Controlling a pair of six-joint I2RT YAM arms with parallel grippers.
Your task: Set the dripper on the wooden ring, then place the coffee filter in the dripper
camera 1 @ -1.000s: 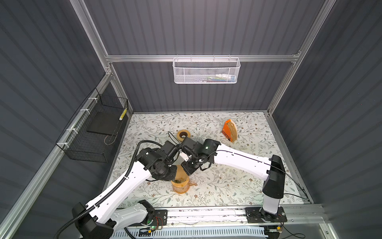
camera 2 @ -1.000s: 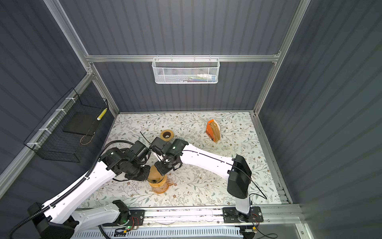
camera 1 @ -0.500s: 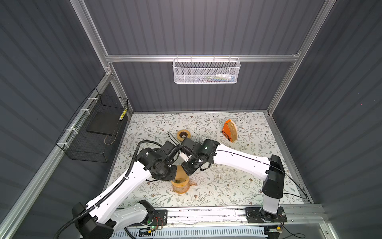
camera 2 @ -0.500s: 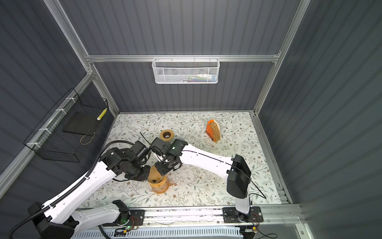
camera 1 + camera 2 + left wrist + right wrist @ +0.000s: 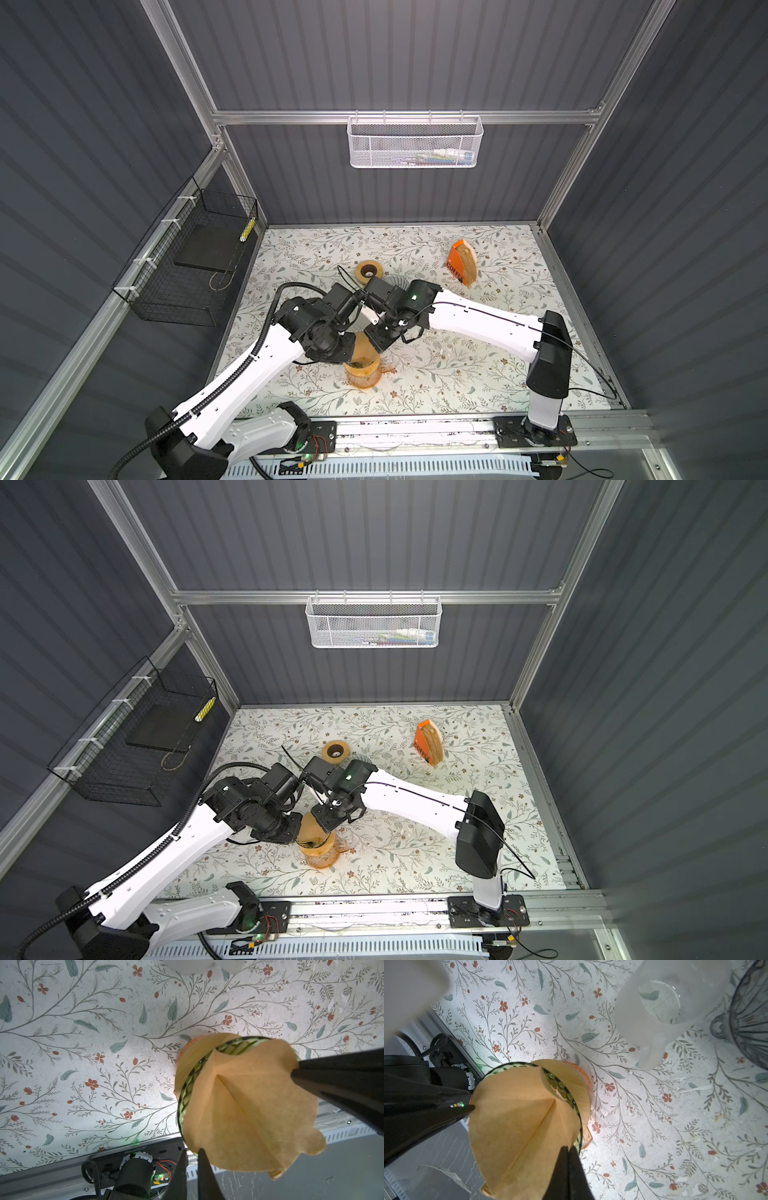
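The coffee filter [image 5: 239, 1105], a tan paper cone with a centre crease, stands opened out in the mouth of the orange translucent dripper [image 5: 365, 374] near the table's front edge. The dripper's dark-green patterned rim [image 5: 572, 1101] shows around the paper. My left gripper [image 5: 191, 1150] is shut on one edge of the filter [image 5: 519, 1118], with its fingers nearly together. My right gripper [image 5: 568, 1148] is shut on the opposite edge. In both top views the two wrists crowd over the dripper [image 5: 320, 856] and hide most of the filter [image 5: 362, 344].
A frosted white jug [image 5: 658, 1007] and a grey ribbed glass cone [image 5: 753, 1012] stand just behind the dripper. Farther back are a tape roll [image 5: 369, 271] and an orange filter holder [image 5: 461, 262]. A black wire basket [image 5: 195, 266] hangs on the left wall. The metal rail [image 5: 415, 428] runs along the front.
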